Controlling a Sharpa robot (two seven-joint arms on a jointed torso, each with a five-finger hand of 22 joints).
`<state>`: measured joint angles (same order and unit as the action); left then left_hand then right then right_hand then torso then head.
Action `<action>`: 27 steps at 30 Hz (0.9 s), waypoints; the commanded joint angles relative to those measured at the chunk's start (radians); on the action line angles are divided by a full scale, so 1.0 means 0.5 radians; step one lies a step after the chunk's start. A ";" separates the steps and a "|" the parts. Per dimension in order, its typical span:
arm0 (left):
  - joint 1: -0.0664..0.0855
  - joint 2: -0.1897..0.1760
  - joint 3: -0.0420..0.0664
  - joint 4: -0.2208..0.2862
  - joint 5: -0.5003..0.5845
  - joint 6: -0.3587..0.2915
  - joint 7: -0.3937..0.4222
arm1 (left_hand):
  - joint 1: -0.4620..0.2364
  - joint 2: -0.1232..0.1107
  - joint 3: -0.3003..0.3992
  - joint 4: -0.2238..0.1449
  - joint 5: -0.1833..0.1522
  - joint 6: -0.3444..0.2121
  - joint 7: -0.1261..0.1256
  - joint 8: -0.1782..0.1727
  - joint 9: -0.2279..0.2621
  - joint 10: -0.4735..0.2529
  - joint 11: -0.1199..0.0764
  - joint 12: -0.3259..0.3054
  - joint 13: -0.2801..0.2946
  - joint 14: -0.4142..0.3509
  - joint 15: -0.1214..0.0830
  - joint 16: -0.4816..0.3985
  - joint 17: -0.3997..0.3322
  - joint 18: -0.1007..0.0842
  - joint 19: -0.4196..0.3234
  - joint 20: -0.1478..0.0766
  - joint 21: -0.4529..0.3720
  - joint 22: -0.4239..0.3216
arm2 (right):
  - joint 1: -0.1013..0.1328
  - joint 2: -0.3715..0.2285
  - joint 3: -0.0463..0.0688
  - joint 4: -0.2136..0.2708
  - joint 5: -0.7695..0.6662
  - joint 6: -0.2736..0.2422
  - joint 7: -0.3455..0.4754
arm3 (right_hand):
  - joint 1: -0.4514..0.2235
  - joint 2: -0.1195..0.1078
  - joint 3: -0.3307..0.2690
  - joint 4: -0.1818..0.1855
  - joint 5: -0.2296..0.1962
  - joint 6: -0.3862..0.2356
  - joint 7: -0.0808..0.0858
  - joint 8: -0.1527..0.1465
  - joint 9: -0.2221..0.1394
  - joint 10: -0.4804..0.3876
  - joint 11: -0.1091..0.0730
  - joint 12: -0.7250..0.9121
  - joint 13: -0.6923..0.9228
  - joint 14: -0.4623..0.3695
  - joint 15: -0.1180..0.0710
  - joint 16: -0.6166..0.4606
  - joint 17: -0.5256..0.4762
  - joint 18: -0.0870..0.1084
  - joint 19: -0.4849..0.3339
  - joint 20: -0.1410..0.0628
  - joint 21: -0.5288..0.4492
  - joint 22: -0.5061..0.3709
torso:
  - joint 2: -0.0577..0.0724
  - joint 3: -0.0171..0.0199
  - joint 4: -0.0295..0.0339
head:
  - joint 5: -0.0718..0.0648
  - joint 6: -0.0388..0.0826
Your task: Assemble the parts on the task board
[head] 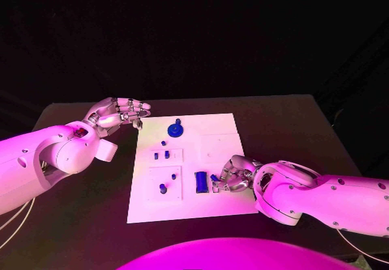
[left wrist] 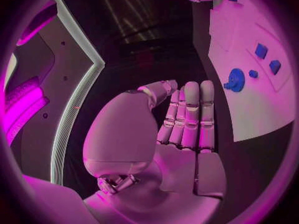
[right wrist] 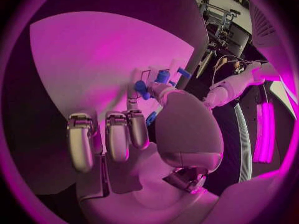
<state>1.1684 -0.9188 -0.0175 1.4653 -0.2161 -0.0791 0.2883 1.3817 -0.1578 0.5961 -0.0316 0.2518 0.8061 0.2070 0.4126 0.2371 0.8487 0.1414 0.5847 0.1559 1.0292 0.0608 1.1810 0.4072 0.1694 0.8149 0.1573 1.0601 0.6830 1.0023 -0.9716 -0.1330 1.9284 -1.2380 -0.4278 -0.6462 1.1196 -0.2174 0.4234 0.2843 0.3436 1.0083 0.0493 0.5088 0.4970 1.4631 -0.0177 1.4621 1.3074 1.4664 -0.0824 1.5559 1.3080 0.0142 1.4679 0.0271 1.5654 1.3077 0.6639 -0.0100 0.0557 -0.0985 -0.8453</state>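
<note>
My rig's two smooth white arms, dotted with small dark screws, end in a silver segmented left hand [head: 120, 112] and right hand [head: 235, 174]; thin cables trail beneath each.

The desk [head: 292, 121] is dark and flat, and its top is plain. Its far edge runs straight across, and its corners show at the back on both sides. Behind the desk hangs a black curtain [head: 194, 45] with soft folds in it. Thin pale cables [head: 14, 225] hang down in loops by the near left side of the desk.
</note>
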 commanded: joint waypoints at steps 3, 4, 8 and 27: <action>0.001 0.003 0.001 0.005 0.014 0.015 0.011 | -0.005 0.020 0.017 -0.003 0.012 -0.014 -0.002 0.009 -0.004 -0.009 -0.002 0.008 -0.003 -0.017 0.002 -0.002 -0.003 0.032 -0.013 -0.001 0.006 0.003 | -0.002 -0.001 -0.001 -0.001 -0.053 0.071 -0.006 | 0.055 0.049 0.008 -0.021 0.043 0.012 0.004 -0.015 -0.005 0.113 -0.007 -0.004 0.412 0.194 -0.003 -0.005 0.456 -0.028 0.206 -0.008 0.011 0.526 | 0.000 0.0003 0.000 | -0.003 -0.004; 0.001 0.002 0.001 0.005 0.014 0.015 0.011 | -0.005 0.020 0.017 -0.003 0.012 -0.014 -0.002 0.009 -0.004 -0.009 -0.002 0.008 -0.003 -0.017 0.002 -0.002 -0.003 0.032 -0.013 -0.001 0.006 0.003 | -0.002 -0.001 -0.001 -0.001 -0.054 0.074 -0.006 | 0.058 0.051 0.009 -0.022 0.046 0.012 0.004 -0.015 -0.005 0.113 -0.008 -0.004 0.412 0.194 -0.003 -0.004 0.457 -0.028 0.206 -0.008 0.011 0.526 | 0.000 0.0003 0.000 | -0.003 -0.004; 0.001 0.002 0.001 0.005 0.014 0.014 0.011 | -0.005 0.020 0.017 -0.003 0.012 -0.014 -0.002 0.009 -0.004 -0.009 -0.002 0.008 -0.003 -0.017 0.002 -0.002 -0.003 0.032 -0.013 -0.001 0.006 0.003 | -0.002 -0.001 -0.001 0.002 -0.056 0.091 -0.007 | 0.061 0.052 0.008 -0.022 0.051 0.013 0.004 -0.015 -0.005 0.112 -0.008 -0.006 0.411 0.195 -0.004 -0.003 0.459 -0.028 0.206 -0.009 0.011 0.526 | 0.000 0.0005 0.000 | -0.004 -0.008; 0.001 0.001 0.001 0.006 0.014 0.014 0.010 | -0.006 0.020 0.021 -0.005 0.012 -0.014 -0.002 0.011 -0.004 -0.010 -0.002 0.010 -0.003 -0.018 0.002 -0.003 -0.003 0.032 -0.014 -0.001 0.008 0.004 | -0.002 0.003 -0.001 0.009 -0.055 0.119 -0.004 | -0.171 0.047 -0.152 0.018 0.031 0.030 0.012 -0.032 -0.025 0.115 0.001 -0.005 0.414 0.195 0.004 -0.003 0.461 -0.028 0.206 -0.003 0.011 0.526 | 0.001 0.0004 0.000 | -0.007 -0.005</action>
<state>1.1684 -0.9191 -0.0176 1.4655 -0.2153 -0.0793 0.2877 1.3817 -0.1578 0.5989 -0.0344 0.2518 0.8062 0.2070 0.4124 0.2362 0.8488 0.1413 0.5846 0.1560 1.0292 0.0608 1.1810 0.4065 0.1694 0.8148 0.1573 1.0601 0.6843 1.0023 -0.9712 -0.1332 1.9311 -1.2539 -0.3872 -0.6488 1.0409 -0.1936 0.3524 0.2936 0.3605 1.0154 0.0566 0.4992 0.4856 1.4631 -0.0177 1.4621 1.3074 1.4665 -0.0824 1.5559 1.3077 0.0142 1.4679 0.0272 1.5654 1.3073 0.6634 -0.0097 0.0555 -0.1011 -0.8490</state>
